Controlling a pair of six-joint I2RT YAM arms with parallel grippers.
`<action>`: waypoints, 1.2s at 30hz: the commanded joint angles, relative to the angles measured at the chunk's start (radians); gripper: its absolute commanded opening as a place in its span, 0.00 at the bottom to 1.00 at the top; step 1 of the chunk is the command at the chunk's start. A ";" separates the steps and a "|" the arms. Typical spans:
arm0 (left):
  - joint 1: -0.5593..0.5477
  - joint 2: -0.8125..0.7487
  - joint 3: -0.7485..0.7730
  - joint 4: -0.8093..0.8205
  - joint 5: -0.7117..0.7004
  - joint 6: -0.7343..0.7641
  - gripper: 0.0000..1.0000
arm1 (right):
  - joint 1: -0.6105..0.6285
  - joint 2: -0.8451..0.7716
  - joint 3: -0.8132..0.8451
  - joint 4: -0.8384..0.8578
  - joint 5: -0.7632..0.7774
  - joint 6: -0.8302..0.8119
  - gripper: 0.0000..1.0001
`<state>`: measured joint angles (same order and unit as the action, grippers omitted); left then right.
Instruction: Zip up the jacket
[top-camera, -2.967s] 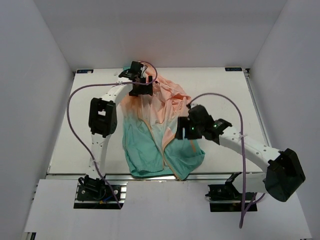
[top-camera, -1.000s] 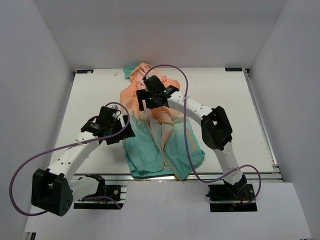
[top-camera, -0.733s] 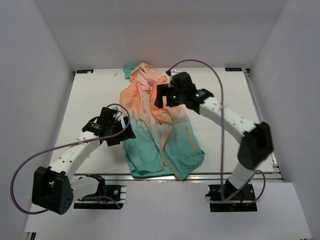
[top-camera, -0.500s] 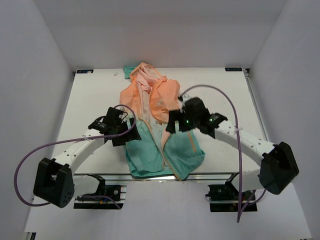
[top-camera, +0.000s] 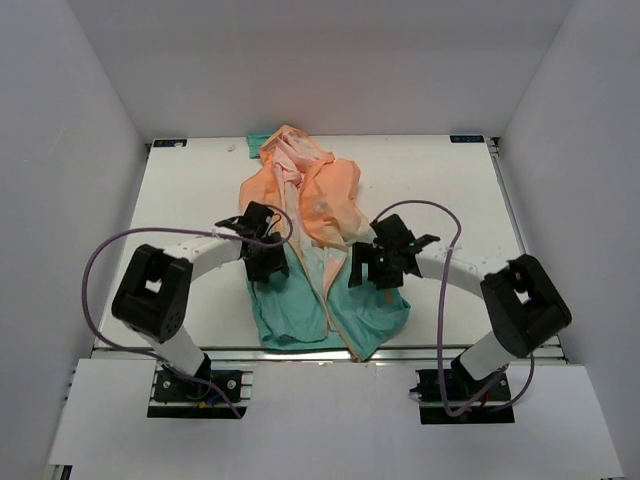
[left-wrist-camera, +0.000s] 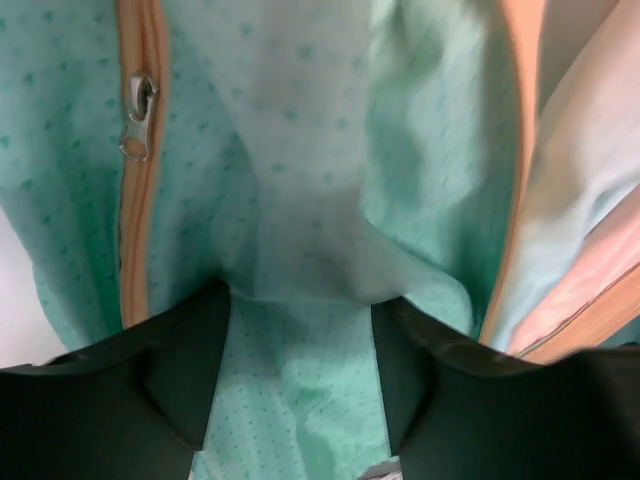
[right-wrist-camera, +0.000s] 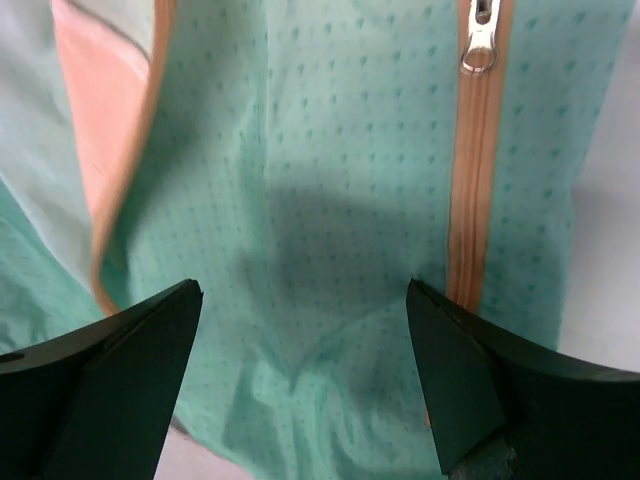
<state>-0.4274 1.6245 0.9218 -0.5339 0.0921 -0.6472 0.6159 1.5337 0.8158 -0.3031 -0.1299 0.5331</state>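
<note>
Two grippers sit low over the jacket (top-camera: 322, 205), which lies spread in the middle of the table (top-camera: 450, 190) with its hood at the far end and its teal hem at the near edge. The front looks unzipped, with the two orange-trimmed edges running side by side down the centre toward the hem.

The left gripper (top-camera: 268, 262) is on the left teal panel. Its jaws are partly open, with a soft ridge of cloth rising between the fingers, and nothing looks clamped. A small pocket zip pull (left-wrist-camera: 135, 118) shows just to one side in the left wrist view, and the front edge (left-wrist-camera: 515, 150) runs down the other side. The right gripper (top-camera: 368, 268) is over the right teal panel with its jaws spread wide and empty, and another pocket pull (right-wrist-camera: 481, 40) lies beyond its fingers.

Neither pocket zip is the one that matters, I judge. The step in hand is sliding the jacket farther from the near edge of the table. To start the front zipper afterwards, each gripper should pinch only its own front edge, close to the trim and in one layer. Drawing the cloth flat first will keep this thin, crinkly fabric from bunching into the teeth.
</note>
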 joint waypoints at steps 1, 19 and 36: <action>0.012 0.098 0.098 0.000 -0.110 0.024 0.64 | -0.054 0.086 0.089 0.047 0.035 -0.005 0.89; 0.171 0.295 0.516 -0.132 -0.166 0.146 0.61 | -0.188 0.321 0.519 0.067 -0.008 -0.163 0.88; 0.162 -0.316 0.120 -0.176 -0.011 0.077 0.98 | 0.145 -0.195 0.049 -0.102 0.041 -0.372 0.84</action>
<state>-0.2592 1.3705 1.1004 -0.6807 0.0368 -0.5507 0.7303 1.3285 0.8810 -0.3382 -0.1184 0.2043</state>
